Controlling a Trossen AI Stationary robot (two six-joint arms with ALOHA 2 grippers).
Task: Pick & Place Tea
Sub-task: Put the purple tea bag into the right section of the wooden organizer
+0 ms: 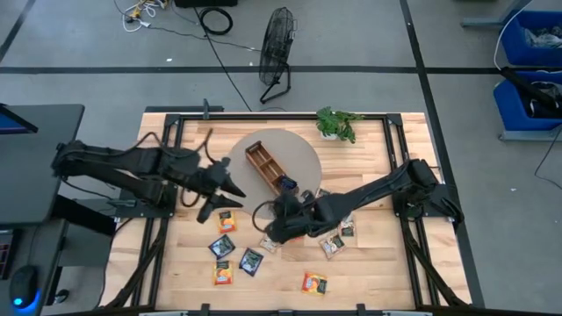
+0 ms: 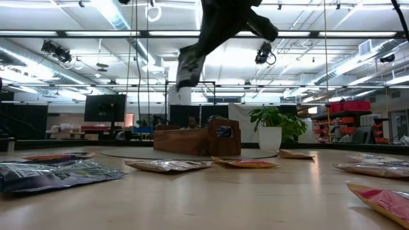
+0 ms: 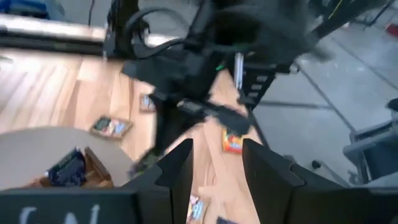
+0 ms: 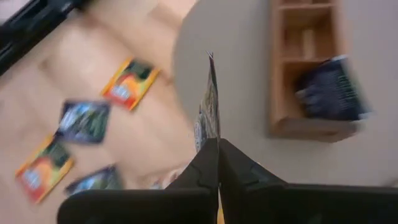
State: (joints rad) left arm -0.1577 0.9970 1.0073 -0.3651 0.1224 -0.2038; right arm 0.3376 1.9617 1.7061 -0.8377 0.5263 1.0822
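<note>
**Right gripper lifts a tea sachet beside the tray**

Nearest the table's front edge, loose tea sachets (image 1: 314, 283) lie scattered on the wooden table (image 1: 378, 263). Above them, the right gripper (image 4: 217, 144) is clamped on a pale sachet (image 4: 208, 106) held edge-on, off the table, near the round grey mat (image 1: 303, 154). The left gripper (image 3: 216, 163) hovers with fingers parted and nothing between them. Farther back, the wooden tray (image 1: 268, 167) holds a dark blue sachet (image 4: 329, 87) in its end compartment. A plant (image 1: 338, 123) stands behind.
</note>
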